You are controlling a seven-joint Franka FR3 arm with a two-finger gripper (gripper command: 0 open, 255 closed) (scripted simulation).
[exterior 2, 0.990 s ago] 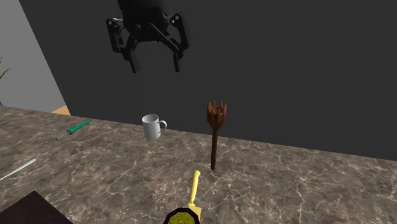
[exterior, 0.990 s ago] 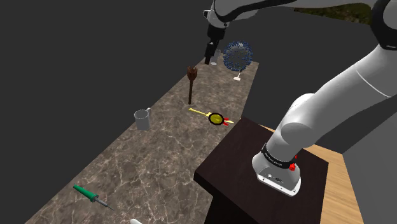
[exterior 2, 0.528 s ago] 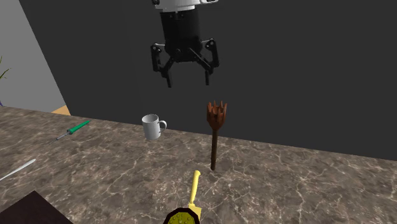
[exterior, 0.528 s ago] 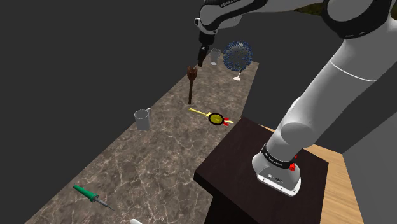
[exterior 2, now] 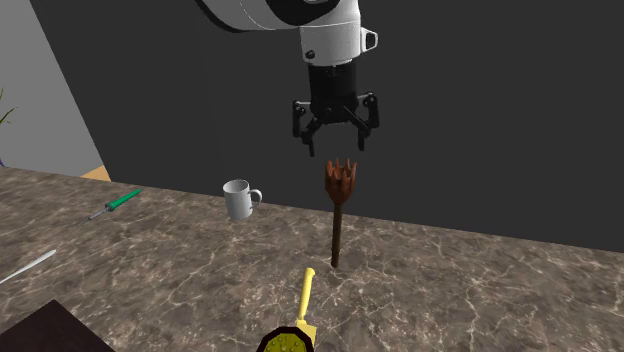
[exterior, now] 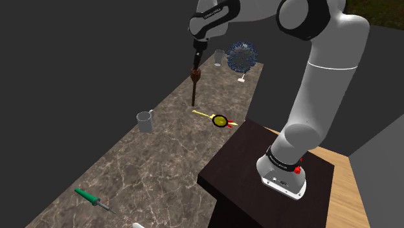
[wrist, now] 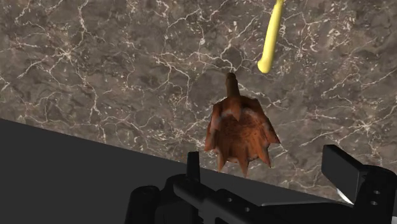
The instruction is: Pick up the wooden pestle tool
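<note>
The pestle tool (exterior: 194, 89) is a brown stick with a spiky crown-shaped head, standing upright on the marble counter (exterior: 162, 155). In the second exterior view the pestle tool (exterior 2: 338, 212) rises beside the white mug. My black gripper (exterior 2: 335, 152) hangs open just above its head, fingers spread and touching nothing. The shoulder view has the gripper (exterior: 195, 63) right over the crown. Through the wrist camera the pestle tool's head (wrist: 240, 130) lies a little ahead of the open gripper (wrist: 267, 173), between the two fingers' lines.
A mug (exterior: 145, 121) stands on the counter near the dark wall. A yellow-handled tool (exterior: 217, 118) lies near the pestle's base. A green screwdriver (exterior: 90, 199) lies far down the counter. A blue spiky ball on a stand (exterior: 241, 58) and a glass (exterior: 219, 58) sit at the far end.
The gripper has travelled toward the shoulder view's left and downward, from beside the blue ball to directly over the pestle's head. It stays open. The pestle has not moved.
</note>
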